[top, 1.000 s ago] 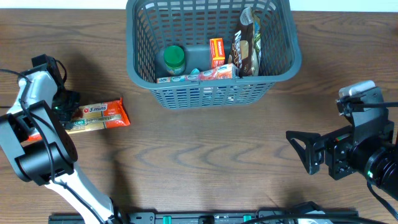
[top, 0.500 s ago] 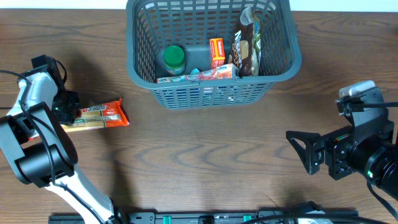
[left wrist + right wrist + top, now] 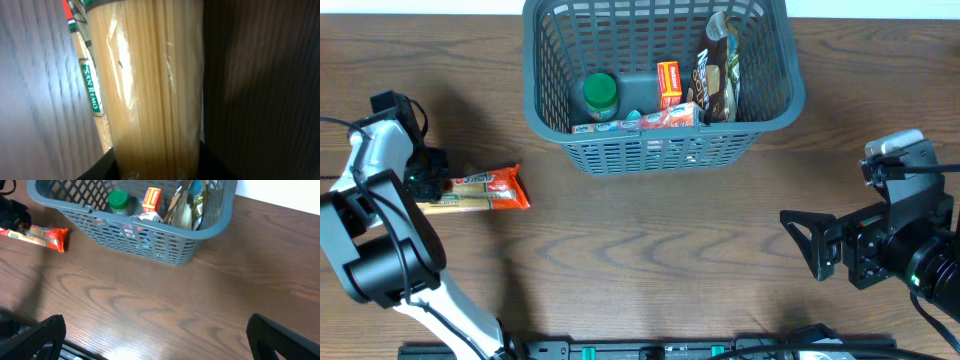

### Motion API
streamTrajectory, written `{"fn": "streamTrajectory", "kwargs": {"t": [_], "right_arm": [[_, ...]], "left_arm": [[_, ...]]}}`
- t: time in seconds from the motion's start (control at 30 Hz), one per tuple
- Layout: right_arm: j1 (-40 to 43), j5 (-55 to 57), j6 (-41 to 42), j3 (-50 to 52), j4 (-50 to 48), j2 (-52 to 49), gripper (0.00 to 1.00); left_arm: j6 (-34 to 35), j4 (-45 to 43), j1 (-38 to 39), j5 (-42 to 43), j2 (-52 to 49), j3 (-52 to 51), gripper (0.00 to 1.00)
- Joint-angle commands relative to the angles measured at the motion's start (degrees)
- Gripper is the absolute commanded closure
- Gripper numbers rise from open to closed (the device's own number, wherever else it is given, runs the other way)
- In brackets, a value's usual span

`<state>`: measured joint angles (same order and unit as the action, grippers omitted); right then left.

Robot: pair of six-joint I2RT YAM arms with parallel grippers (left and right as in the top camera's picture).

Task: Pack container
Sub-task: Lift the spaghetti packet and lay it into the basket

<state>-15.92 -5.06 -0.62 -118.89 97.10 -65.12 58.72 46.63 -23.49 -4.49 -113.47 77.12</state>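
Note:
The dark grey-blue basket point(image 3: 665, 145) stands at the table's far middle; it also shows in the right wrist view point(image 3: 150, 240). In it are a green-lidded jar point(image 3: 600, 97), a small orange box point(image 3: 669, 84), a dark coffee bag point(image 3: 717, 75) and a flat packet point(image 3: 650, 119). A spaghetti packet point(image 3: 480, 189) with a red end lies on the table at the left. My left gripper point(image 3: 424, 182) is shut on its middle; the pasta point(image 3: 155, 90) fills the space between the jaws. My right gripper point(image 3: 802, 246) is open and empty at the right, above bare wood point(image 3: 160, 340).
The wooden table point(image 3: 650, 250) spans the view. A black rail point(image 3: 620, 350) runs along the near edge. The spaghetti packet's red end point(image 3: 52, 235) also shows in the right wrist view, left of the basket.
The spaghetti packet has shifted and turned slightly in my left gripper, its red end now a little lower. The right arm has not moved.

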Motion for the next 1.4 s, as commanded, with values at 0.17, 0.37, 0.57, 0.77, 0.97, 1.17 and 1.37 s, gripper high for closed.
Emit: {"fn": "streamTrajectory", "kwargs": {"t": [0.17, 0.37, 0.57, 0.77, 0.97, 1.17, 1.37], "right_arm": [[0.09, 0.55, 0.39, -0.26, 0.15, -0.02, 0.01], [0.09, 0.55, 0.39, -0.26, 0.15, -0.02, 0.01], [0.09, 0.55, 0.39, -0.26, 0.15, -0.02, 0.01], [0.09, 0.55, 0.39, -0.26, 0.15, -0.02, 0.01], [0.09, 0.55, 0.39, -0.26, 0.15, -0.02, 0.01], [0.09, 0.55, 0.39, -0.24, 0.15, -0.02, 0.01], [0.09, 0.55, 0.39, -0.24, 0.15, -0.02, 0.01]], "left_arm": [[-6.36, -0.79, 0.33, 1.49, 17.57, -0.72, 0.94], [-11.41, -0.63, 1.46, 1.03, 28.74, -0.72, 0.94], [-12.63, 0.35, 1.44, 1.14, 33.29, -0.72, 0.94], [-12.85, -0.24, 1.46, 4.15, 34.05, -0.72, 0.94], [-15.02, -3.32, 3.08, 8.28, 34.07, 0.09, 0.94], [-23.63, -8.76, 10.10, 8.48, 34.18, 8.85, 0.94], [-38.93, -13.99, 20.87, 3.87, 34.16, 21.16, 0.94]]}}
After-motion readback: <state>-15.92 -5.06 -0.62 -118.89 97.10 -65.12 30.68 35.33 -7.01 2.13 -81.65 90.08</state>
